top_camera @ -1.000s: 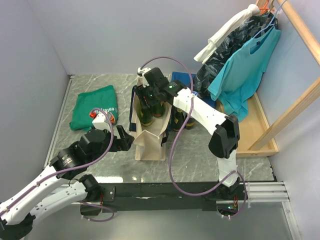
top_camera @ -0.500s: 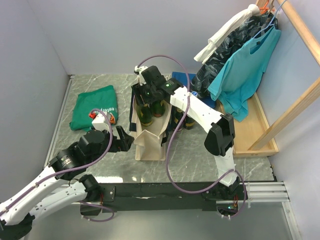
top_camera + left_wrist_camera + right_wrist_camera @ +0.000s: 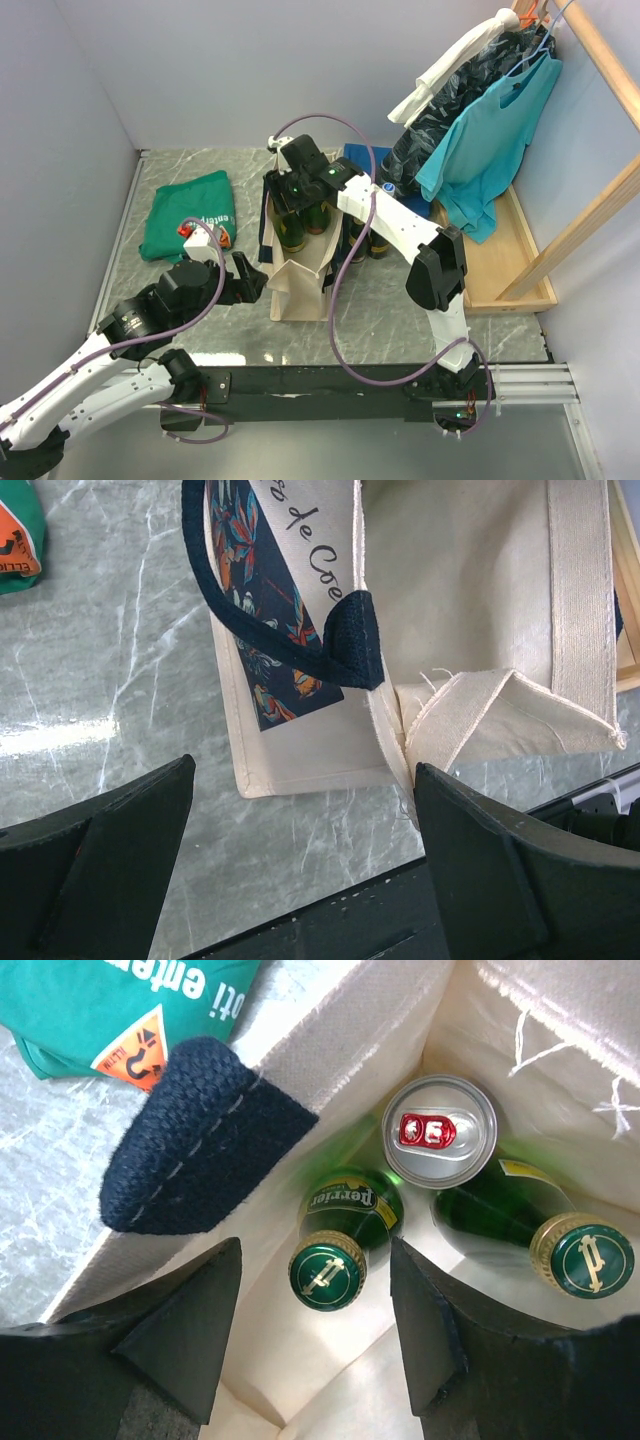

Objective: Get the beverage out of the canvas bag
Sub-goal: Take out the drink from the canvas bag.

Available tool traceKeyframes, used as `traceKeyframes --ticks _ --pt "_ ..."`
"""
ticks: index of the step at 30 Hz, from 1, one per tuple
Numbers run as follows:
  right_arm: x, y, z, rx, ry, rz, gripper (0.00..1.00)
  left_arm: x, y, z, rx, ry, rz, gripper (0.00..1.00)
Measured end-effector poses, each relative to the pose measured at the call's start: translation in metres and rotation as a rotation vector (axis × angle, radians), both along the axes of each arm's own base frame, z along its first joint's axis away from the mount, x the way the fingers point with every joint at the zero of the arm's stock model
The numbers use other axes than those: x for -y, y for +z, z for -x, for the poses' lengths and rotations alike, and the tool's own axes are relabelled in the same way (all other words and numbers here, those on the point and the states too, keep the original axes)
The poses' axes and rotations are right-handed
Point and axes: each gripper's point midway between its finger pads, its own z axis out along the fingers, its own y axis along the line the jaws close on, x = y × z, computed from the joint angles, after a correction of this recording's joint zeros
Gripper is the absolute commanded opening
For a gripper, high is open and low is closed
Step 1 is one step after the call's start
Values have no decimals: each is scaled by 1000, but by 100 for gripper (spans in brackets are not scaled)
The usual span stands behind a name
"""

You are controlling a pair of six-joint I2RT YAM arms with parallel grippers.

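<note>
The cream canvas bag [image 3: 300,275] with navy handles stands mid-table. It also shows in the left wrist view [image 3: 470,630] and the right wrist view [image 3: 330,1030]. Inside it are a green Perrier bottle [image 3: 328,1268], a second green bottle [image 3: 580,1258] and a silver can [image 3: 440,1143]. My right gripper [image 3: 318,1335] is open, hovering over the bag's mouth with the Perrier bottle's cap between its fingers, not touching. It shows above the bag in the top view [image 3: 300,195]. My left gripper [image 3: 300,880] is open and empty at the bag's near left corner [image 3: 245,280].
A folded green T-shirt [image 3: 190,215] lies at the left. More bottles [image 3: 365,240] stand just right of the bag, by a blue cloth [image 3: 365,160]. Clothes hang on a wooden rack [image 3: 520,250] at the right. A black rail [image 3: 350,920] runs along the near edge.
My right gripper has shifted slightly left and forward over the bag's mouth. The left arm has not moved.
</note>
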Motion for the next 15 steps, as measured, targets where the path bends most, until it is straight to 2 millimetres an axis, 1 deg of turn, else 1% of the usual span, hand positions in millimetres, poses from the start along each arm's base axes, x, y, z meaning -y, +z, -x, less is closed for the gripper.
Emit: traceKeyframes --ticks 15 --pt "2 -7 5 -22 2 24 66 0 0 0 1 3 -1 96"
